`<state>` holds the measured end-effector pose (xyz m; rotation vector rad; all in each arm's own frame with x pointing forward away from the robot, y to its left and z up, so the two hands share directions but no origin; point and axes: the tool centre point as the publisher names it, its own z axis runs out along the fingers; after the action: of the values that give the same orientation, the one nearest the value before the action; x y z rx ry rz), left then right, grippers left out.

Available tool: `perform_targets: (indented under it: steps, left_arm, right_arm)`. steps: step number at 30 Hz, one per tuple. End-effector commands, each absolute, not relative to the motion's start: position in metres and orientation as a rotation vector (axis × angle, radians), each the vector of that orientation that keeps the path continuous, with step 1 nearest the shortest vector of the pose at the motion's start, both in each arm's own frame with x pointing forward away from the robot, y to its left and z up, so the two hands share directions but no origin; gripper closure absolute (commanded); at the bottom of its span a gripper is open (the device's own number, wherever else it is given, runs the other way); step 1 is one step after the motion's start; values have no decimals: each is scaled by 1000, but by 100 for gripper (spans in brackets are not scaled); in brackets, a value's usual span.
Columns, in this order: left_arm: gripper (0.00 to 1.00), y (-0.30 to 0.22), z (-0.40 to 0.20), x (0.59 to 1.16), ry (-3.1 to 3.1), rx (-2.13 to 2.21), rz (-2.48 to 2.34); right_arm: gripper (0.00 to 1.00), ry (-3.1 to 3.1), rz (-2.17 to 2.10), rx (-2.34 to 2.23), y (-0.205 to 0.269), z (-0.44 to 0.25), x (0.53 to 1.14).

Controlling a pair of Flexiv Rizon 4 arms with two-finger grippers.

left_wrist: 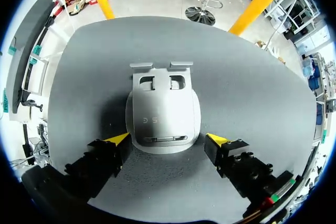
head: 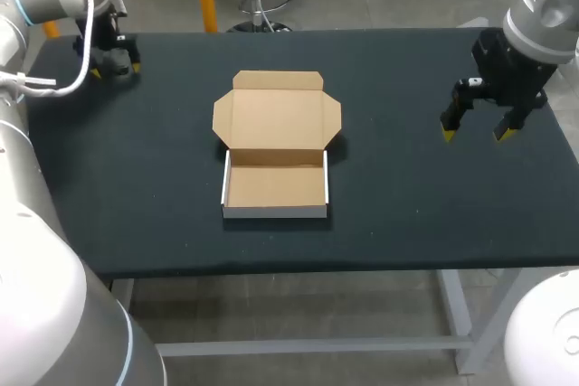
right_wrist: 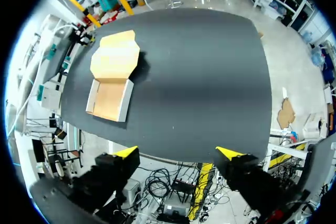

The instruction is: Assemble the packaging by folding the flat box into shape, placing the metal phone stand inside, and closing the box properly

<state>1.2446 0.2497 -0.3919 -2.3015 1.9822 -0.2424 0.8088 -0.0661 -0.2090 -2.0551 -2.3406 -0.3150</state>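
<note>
While the box (head: 276,183) sits near the middle of the dark surface (head: 407,205), folded into a tray with its lid (head: 277,113) lying open and flat behind it, the phone stand (left_wrist: 164,111) lies well apart from it at the far left corner. The left claw (left_wrist: 167,139) hangs over the stand, spread wide, one yellow tip at each side of its near end. The right claw (head: 473,133) hovers above the right side, also spread wide and holding nothing.

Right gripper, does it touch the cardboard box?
Apart. The head view shows a wide stretch of bare table between the right gripper and the cardboard box.
</note>
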Motion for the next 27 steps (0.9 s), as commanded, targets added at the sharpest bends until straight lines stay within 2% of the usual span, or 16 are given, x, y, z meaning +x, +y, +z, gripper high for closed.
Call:
perform_targets:
  steps: [1, 18, 25, 27]
  left_arm:
    - [7, 253, -398, 1259, 2075, -2401, -72]
    - [16, 255, -401, 1273, 2060, -2389, -43]
    - [40, 255, -403, 1277, 2044, -2388, -30]
    - [51, 256, -403, 1277, 2042, -2389, -27]
  right_arm:
    - [0, -2340, -308, -2055, -66, -207, 809]
    - [0, -2340, -308, -2055, -66, -207, 809]
    - [0, -2340, -308, -2055, -66, -207, 809]
    - [0, -2340, -308, -2055, -66, -207, 809]
